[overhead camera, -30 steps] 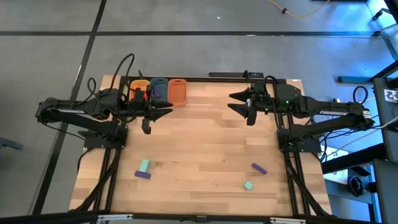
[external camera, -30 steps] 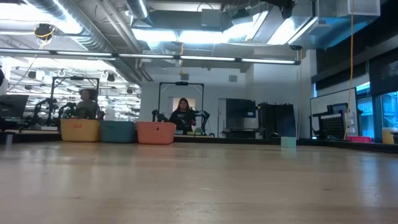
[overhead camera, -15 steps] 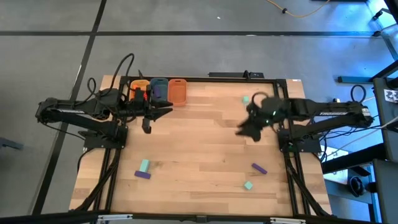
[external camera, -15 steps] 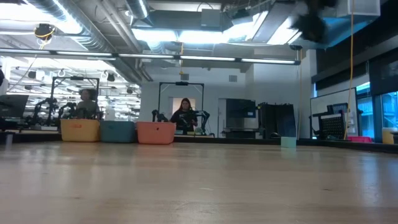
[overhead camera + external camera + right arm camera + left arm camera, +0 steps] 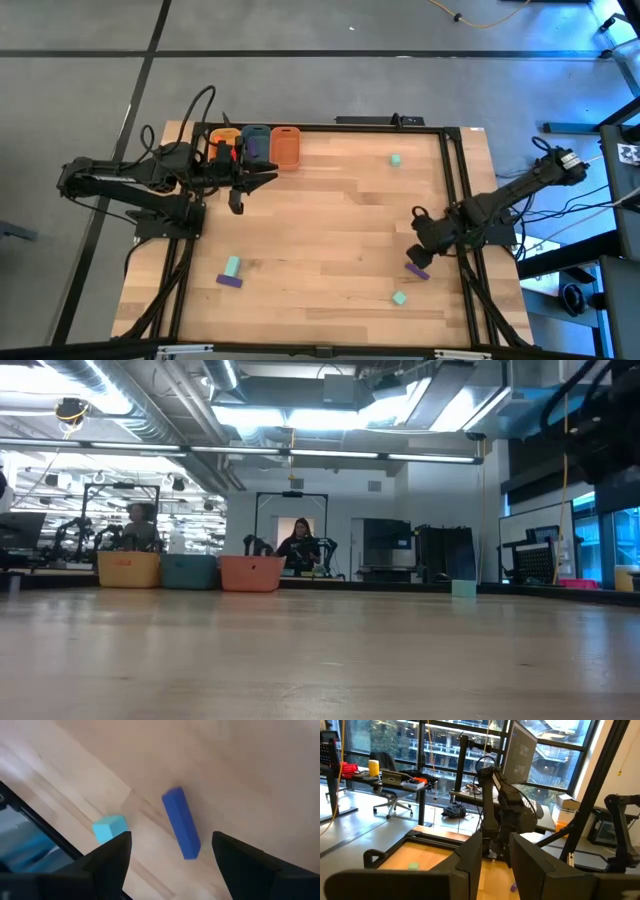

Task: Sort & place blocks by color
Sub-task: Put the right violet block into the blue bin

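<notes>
On the right of the table lies a purple bar (image 5: pixel 417 270), with a teal cube (image 5: pixel 399 298) nearer the front edge and another teal cube (image 5: pixel 396 159) near the far edge. My right gripper (image 5: pixel 420 252) hangs open just above the purple bar (image 5: pixel 181 822), pointing steeply down, a finger on either side and clear of it. A teal bar (image 5: pixel 232 266) and a second purple bar (image 5: pixel 230 281) lie at the near left. My left gripper (image 5: pixel 270 179) is held level and high beside the tubs, open (image 5: pixel 496 855), with nothing between its fingers.
Three tubs stand in a row at the far left: yellow (image 5: pixel 225 138), blue (image 5: pixel 255 143) and orange (image 5: pixel 285 146). A dark frame rail (image 5: pixel 455 190) runs along the table's right side. Bare wood (image 5: pixel 330 230) lies between the two arms.
My right gripper has swung from the far right toward the near edge, come down and tipped from level to pointing steeply down, rolling as it went; it stays open. The far teal cube, hidden under the arm before, now shows.
</notes>
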Tool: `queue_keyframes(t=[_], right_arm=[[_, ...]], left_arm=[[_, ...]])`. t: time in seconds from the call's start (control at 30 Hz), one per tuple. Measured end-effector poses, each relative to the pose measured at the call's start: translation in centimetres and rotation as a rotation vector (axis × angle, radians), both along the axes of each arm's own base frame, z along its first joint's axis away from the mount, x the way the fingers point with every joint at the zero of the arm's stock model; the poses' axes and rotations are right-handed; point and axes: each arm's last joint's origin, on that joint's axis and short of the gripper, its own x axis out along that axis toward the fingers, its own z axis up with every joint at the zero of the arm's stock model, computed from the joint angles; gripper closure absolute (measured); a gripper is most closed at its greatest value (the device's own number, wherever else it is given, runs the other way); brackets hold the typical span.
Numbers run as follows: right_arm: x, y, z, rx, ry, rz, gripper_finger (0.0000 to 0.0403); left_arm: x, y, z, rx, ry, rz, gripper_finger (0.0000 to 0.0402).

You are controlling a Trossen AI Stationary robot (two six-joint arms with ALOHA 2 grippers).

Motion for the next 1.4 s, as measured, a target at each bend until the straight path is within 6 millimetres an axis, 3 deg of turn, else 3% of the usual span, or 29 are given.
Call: queue_keyframes(t=[0.2, 0.5, 1.17, 1.27, 1.4], right_arm=[[0.8, 1.4, 0.5, -0.046, -0.011, 0.033, 0.0124], [2.3, 3.5, -2.4, -0.159, 0.173, 0.095, 0.0124], [3.1, 4.4, -5.6, -0.243, 0.302, 0.117, 0.0125], [3.3, 4.5, -6.0, -0.241, 0.304, 0.117, 0.0146], [3.4, 4.6, -6.2, -0.246, 0.319, 0.115, 0.0209]], left_arm=[[0.0, 0.0, 0.0, 0.000, 0.000, 0.001, 0.0312], [0.0, 0.1, 0.0, -0.004, 0.000, 0.026, 0.0312], [0.0, 0.1, 0.0, -0.004, -0.001, 0.032, 0.0311], [0.0, 0.1, 0.0, -0.004, 0.000, 0.032, 0.0311], [0.0, 0.1, 0.0, -0.004, 0.000, 0.033, 0.0311]])
